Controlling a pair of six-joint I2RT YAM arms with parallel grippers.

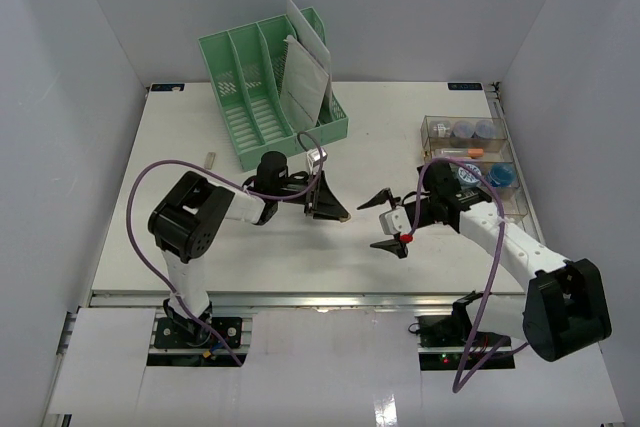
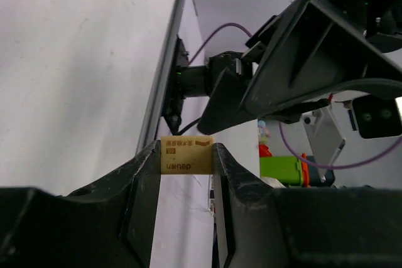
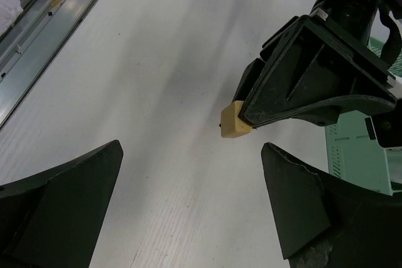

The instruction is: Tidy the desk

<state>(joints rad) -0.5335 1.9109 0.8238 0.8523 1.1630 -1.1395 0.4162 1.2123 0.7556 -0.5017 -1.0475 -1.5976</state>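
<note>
A small yellow eraser (image 2: 186,154) with printed lettering is pinched between the fingertips of my left gripper (image 2: 186,150), which is shut on it. In the top view the left gripper (image 1: 338,211) hovers over the middle of the white desk (image 1: 200,237), pointing right. My right gripper (image 1: 383,223) faces it a short way to the right, its jaws spread wide and holding nothing. From the right wrist view the eraser (image 3: 235,120) sticks out of the left fingertips, just beyond the open right gripper (image 3: 191,149) and above the desk (image 3: 157,42).
A green slotted file rack (image 1: 262,97) holding papers (image 1: 305,72) stands at the back centre. A clear compartment tray (image 1: 505,182) with small items sits at the right edge. A small pale strip (image 1: 211,159) lies at the left. The metal rail (image 1: 300,297) runs along the front.
</note>
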